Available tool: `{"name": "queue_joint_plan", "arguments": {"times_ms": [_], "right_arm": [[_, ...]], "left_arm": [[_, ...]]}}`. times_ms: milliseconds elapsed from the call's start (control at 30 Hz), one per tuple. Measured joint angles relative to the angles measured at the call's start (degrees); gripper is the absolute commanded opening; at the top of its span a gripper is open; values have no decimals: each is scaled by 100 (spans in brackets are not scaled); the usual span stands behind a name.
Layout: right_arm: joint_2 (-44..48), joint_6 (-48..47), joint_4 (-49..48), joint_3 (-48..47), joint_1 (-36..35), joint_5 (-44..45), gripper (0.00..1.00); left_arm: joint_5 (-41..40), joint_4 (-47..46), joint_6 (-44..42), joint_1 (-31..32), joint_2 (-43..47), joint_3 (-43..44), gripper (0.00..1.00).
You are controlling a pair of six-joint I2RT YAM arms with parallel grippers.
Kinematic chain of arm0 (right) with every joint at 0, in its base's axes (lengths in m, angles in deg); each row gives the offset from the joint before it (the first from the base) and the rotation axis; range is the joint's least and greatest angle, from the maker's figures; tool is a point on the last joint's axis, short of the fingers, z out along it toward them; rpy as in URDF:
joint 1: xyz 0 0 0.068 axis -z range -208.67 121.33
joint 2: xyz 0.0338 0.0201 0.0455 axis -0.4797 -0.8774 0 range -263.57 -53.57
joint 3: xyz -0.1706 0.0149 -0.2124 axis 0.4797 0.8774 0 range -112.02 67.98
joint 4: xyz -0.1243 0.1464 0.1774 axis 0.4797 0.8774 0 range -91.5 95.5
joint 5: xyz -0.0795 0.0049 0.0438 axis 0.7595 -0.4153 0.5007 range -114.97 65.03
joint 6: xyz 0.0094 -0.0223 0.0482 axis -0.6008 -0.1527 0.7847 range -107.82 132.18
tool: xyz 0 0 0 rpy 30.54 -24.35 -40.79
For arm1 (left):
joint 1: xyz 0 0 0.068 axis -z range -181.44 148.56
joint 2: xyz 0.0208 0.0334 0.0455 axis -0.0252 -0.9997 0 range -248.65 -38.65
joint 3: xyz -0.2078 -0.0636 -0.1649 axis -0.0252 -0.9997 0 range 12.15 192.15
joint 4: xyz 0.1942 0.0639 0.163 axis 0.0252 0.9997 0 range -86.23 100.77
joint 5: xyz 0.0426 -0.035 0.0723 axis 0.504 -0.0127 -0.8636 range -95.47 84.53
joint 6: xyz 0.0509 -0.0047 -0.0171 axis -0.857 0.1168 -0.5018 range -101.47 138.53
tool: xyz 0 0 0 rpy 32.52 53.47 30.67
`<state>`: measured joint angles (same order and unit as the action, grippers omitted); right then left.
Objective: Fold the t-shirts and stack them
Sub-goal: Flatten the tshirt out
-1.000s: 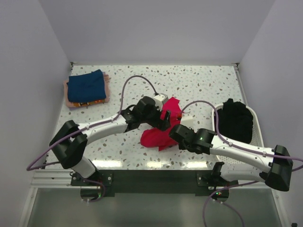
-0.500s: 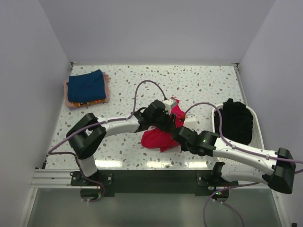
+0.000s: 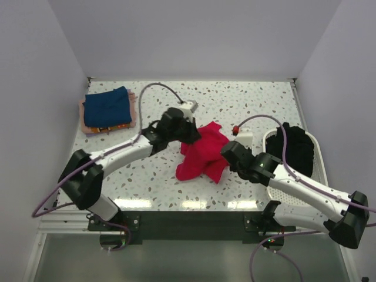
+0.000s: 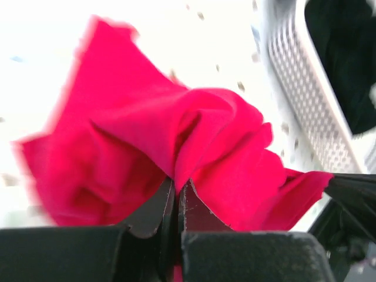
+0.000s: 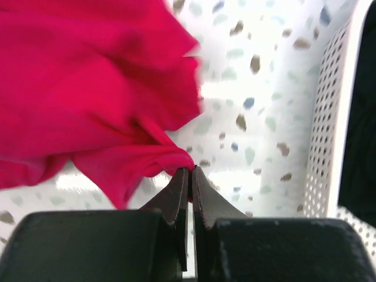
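Left tool point(image 4: 176, 187) and right tool point(image 5: 189, 172), both tight on opposite edges of red t-shirt point(image 3: 204, 154)

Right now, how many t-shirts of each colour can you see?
red t-shirt: 1
navy blue t-shirt: 1
pale pink t-shirt: 1
orange t-shirt: 1
black bundle in the basket: 1, and I cannot tell if it holds more
Total: at least 5 in view
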<state>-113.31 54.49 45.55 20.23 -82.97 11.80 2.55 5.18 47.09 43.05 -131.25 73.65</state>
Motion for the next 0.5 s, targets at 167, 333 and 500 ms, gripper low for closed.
{"name": "queue_joint_plan", "arguments": {"times_ms": [167, 333, 500], "right_arm": [[13, -837, -518, -723, 909, 170, 0], [13, -1399, -824, -1187, 1198, 323, 0], [9, -1532, -901, -1040, 1211, 205, 0]], "left_arm": [[-396, 474, -291, -1062, 1386, 39, 10], [-1102, 1104, -535, -1353, 2341, -162, 75], [-2041, 1823, -420, -1781, 3067, -793, 84]]}}
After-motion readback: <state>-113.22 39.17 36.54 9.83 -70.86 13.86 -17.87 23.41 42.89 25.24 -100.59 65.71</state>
